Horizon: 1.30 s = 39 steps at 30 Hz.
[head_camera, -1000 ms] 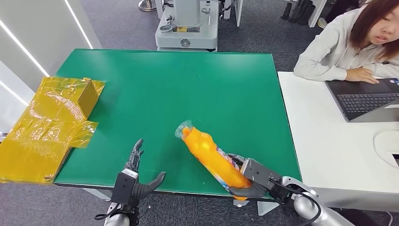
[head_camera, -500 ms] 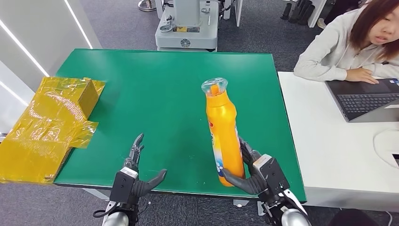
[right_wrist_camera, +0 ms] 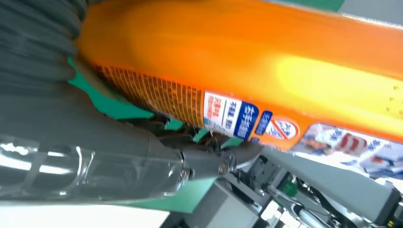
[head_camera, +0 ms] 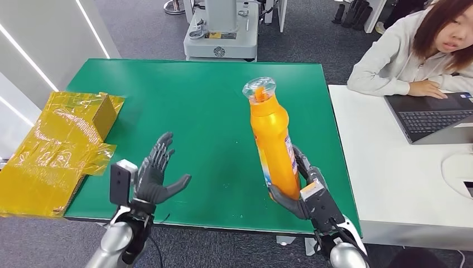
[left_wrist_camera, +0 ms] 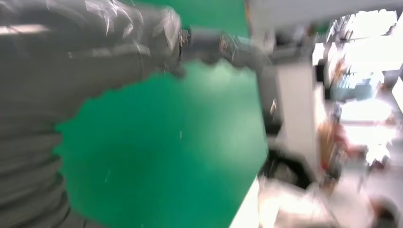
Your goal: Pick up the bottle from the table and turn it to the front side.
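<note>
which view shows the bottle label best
The right wrist view: the orange bottle fills it at close range, with the label's blue and white print in focus. The head view shows the whole bottle upright in the right hand, its label a thin edge strip. The left wrist view is blurred green table.

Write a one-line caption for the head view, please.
Right hand holds an orange plastic bottle upright above the green table; left hand open.

Bright even light; blurred left wrist view.
</note>
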Tool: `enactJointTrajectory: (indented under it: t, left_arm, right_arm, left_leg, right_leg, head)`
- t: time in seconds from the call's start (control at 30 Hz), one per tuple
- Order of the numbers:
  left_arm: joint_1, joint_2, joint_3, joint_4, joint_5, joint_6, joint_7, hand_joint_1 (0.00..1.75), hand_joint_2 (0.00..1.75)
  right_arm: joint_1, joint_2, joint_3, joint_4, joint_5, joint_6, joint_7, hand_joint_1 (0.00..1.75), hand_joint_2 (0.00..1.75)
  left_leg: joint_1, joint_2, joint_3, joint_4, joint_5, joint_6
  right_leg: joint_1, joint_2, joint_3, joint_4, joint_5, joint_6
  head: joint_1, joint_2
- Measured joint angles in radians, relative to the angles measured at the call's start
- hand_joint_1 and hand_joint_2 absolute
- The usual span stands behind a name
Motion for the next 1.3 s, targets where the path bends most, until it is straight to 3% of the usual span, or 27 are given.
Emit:
enactJointTrajectory:
  t: [0.17, 0.4, 0.63, 0.87, 1.3]
  left_arm:
    - [-0.075, 0.029, 0.006, -0.027, 0.005, -0.015, 0.019, 0.00, 1.75]
    - [-0.111, 0.035, 0.001, -0.024, 0.068, -0.012, 0.014, 0.00, 1.75]
    - [-0.161, 0.031, -0.023, 0.016, 0.124, -0.013, -0.007, 0.00, 1.75]
    - [-0.232, 0.008, -0.054, 0.061, 0.179, -0.043, -0.004, 0.00, 1.75]
    - [-0.274, -0.011, -0.110, 0.073, 0.313, -0.108, 0.060, 0.00, 1.75]
  right_arm:
    - [-0.088, 0.037, 0.032, 0.095, 0.127, -0.059, 0.017, 1.75, 1.75]
    - [-0.167, 0.079, 0.103, 0.205, 0.314, -0.192, 0.032, 1.75, 1.75]
    - [-0.215, 0.119, 0.156, 0.289, 0.330, -0.244, 0.012, 1.75, 1.75]
    - [-0.267, 0.158, 0.204, 0.342, 0.361, -0.244, 0.052, 1.75, 1.75]
    - [-0.296, 0.198, 0.245, 0.417, 0.414, -0.236, 0.100, 1.75, 1.75]
  left_leg:
    - [0.000, 0.000, 0.000, 0.000, 0.001, 0.000]
    - [0.000, 0.000, 0.000, 0.000, 0.001, -0.001]
    - [0.000, 0.000, -0.001, 0.000, 0.001, -0.001]
    - [0.000, 0.000, -0.001, 0.000, 0.001, 0.000]
    - [0.000, 0.000, -0.002, 0.000, 0.001, -0.001]
  right_leg:
    - [0.000, 0.000, 0.000, 0.000, 0.001, 0.000]
    - [0.000, 0.001, -0.001, 0.000, 0.001, 0.000]
    - [0.000, 0.001, -0.002, 0.000, 0.001, 0.000]
    - [0.000, 0.001, -0.002, 0.000, 0.001, 0.000]
    - [0.000, 0.001, -0.003, 0.000, 0.001, 0.000]
  head:
    - [0.000, 0.000]
    - [0.000, 0.000]
    - [0.000, 0.000]
    - [0.000, 0.000]
    - [0.000, 0.000]
